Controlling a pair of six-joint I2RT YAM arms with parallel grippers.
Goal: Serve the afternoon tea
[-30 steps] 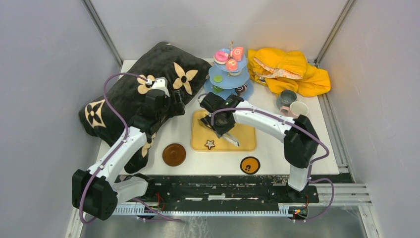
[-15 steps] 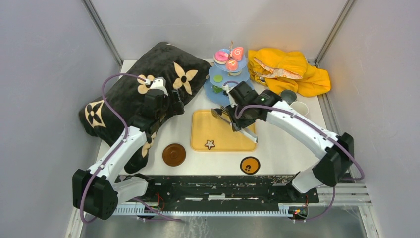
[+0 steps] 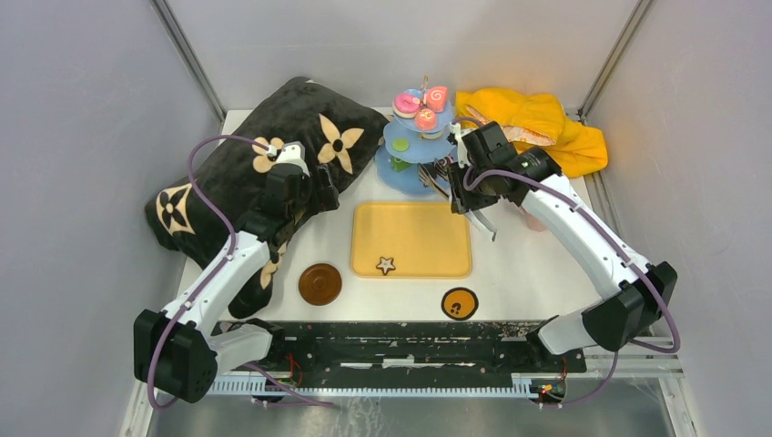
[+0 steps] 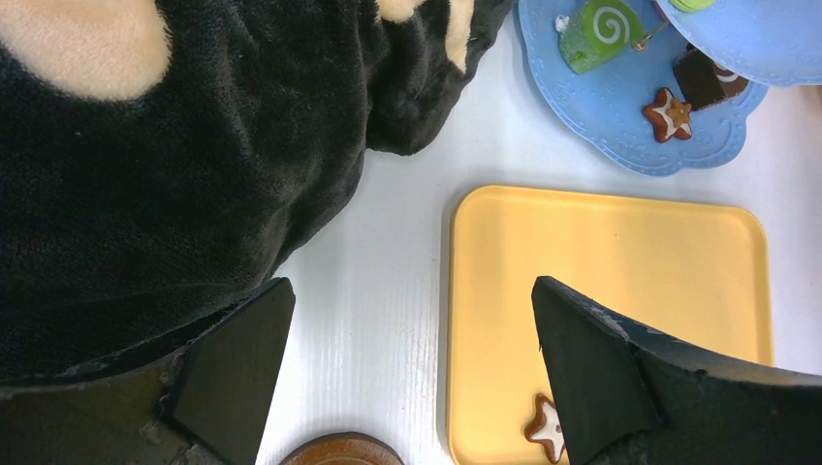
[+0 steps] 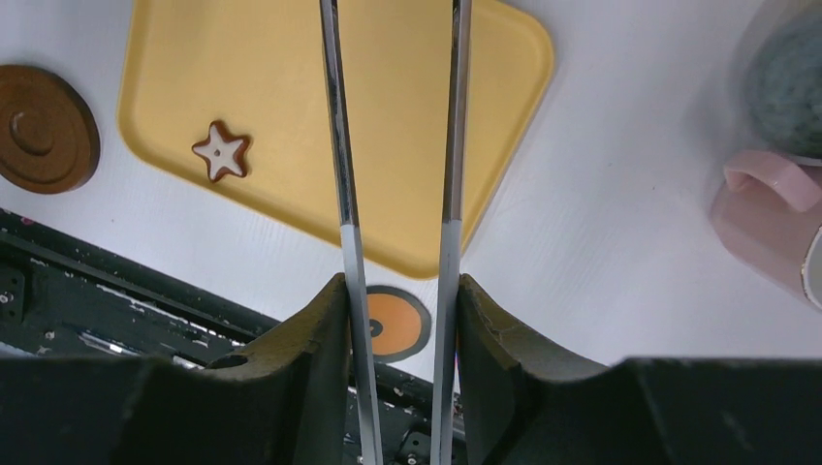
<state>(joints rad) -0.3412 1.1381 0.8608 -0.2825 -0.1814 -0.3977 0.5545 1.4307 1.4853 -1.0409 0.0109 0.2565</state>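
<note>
Lately moved: the right fingers (image 5: pixel 490 334), closed on the slim metal tongs (image 5: pixel 336 145), have been carried off the flat yellow plastic tray (image 3: pixel 410 228) to the light-blue three-tier stand (image 4: pixel 601 107), which is now just ahead of them. The tong blades are seen apart. Whether a sweet is pinched at their tips cannot be told. A delivery to the stand is judged to be in hand. The left fingers (image 4: pixel 582 358) are unchanged: spread wide, nothing held, hung over the white desk (image 3: pixel 510 264) beside the black plush cushion (image 3: pixel 246 173).

Containers and contents:
- Tray, behind the right fingers and to the right of the left ones: one brown star-shaped biscuit (image 3: pixel 386 265) is left, so at least one more transfer is judged outstanding.
- Stand, bottom tier: green swirl roll (image 4: pixel 601 27), second star biscuit (image 4: pixel 671 111), dark chocolate square (image 4: pixel 703 77). Middle tier: small green disc (image 3: pixel 401 144). Top tier: pink swirl rolls (image 3: pixel 435 96).
- Pink ceramic cup (image 5: pixel 766 223) and grey mug (image 5: pixel 790 82), just beside the right fingers on their outer side: contents not discernible.
- Plain round brown coaster (image 3: pixel 319 283) and orange-centred coaster (image 3: pixel 460 302), well behind both sets of fingers: nothing set on either, so the cups are judged not yet served.
</note>
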